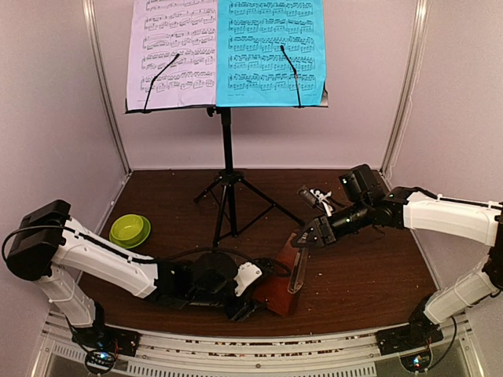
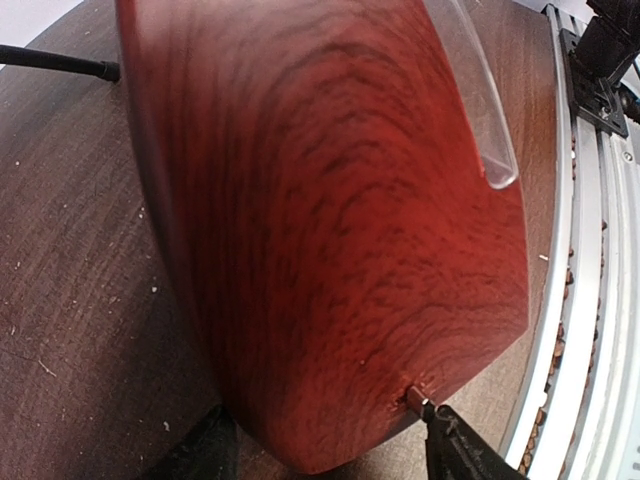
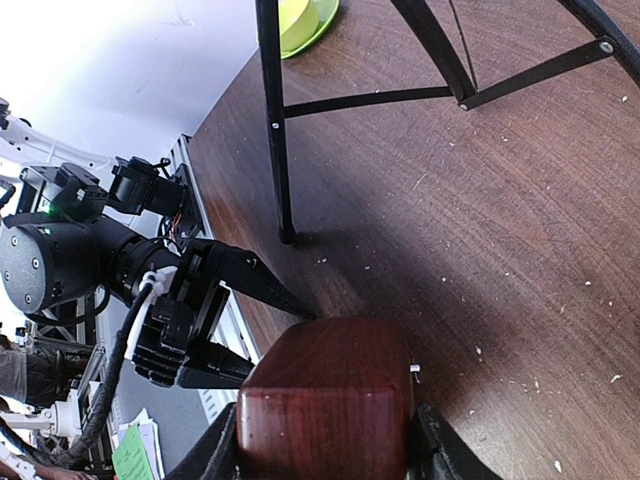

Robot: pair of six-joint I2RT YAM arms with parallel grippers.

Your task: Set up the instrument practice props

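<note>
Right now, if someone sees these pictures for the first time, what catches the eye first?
The black tripod music stand at the back centre, carrying a pale lilac music sheet beside a cyan music sheet, dominates. At the front, the left gripper is opening and the right gripper clamps a reddish-brown pyramid metronome, its clear cover standing off its side.

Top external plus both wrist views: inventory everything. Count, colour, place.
music stand: 1, black tripod, back centre of the table
lilac music sheet: 1, pale lilac, left half of the stand's desk
cyan music sheet: 1, cyan, right half of the desk
metronome: 1, reddish-brown, front centre, tilted
clear cover: 1, transparent, on the metronome
bowl: 1, lime-green, left of the stand
table: 1, dark brown
left tool: 1, black, opening at the metronome's base
right tool: 1, black, shut on the metronome's top
</note>
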